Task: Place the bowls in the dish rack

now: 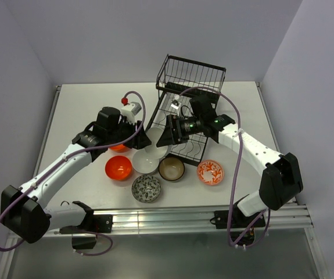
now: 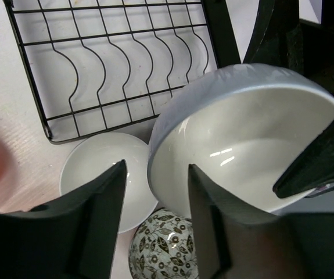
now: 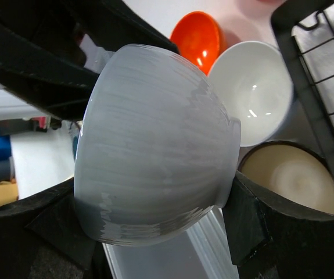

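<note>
A white bowl (image 1: pixel 155 140) hangs tilted on its side above the table, between the two grippers. My right gripper (image 1: pixel 165 138) is shut on it, one finger at its foot and one at its rim (image 3: pixel 155 145). My left gripper (image 2: pixel 157 174) is open, its fingers straddling the bowl's rim (image 2: pixel 242 139) with a gap. On the table lie another white bowl (image 1: pixel 146 161), a brown bowl (image 1: pixel 171 168), a grey-patterned bowl (image 1: pixel 146 188), an orange-and-white bowl (image 1: pixel 211 172) and an orange-red bowl (image 1: pixel 118 167). The black dish rack (image 1: pixel 191 81) stands behind.
A second orange-red bowl (image 1: pixel 119 148) is partly hidden under the left arm. The rack's flat slotted tray (image 2: pixel 114 58) lies just beyond the held bowl. Purple cables loop over both arms. A metal rail (image 1: pixel 184 218) runs along the near table edge.
</note>
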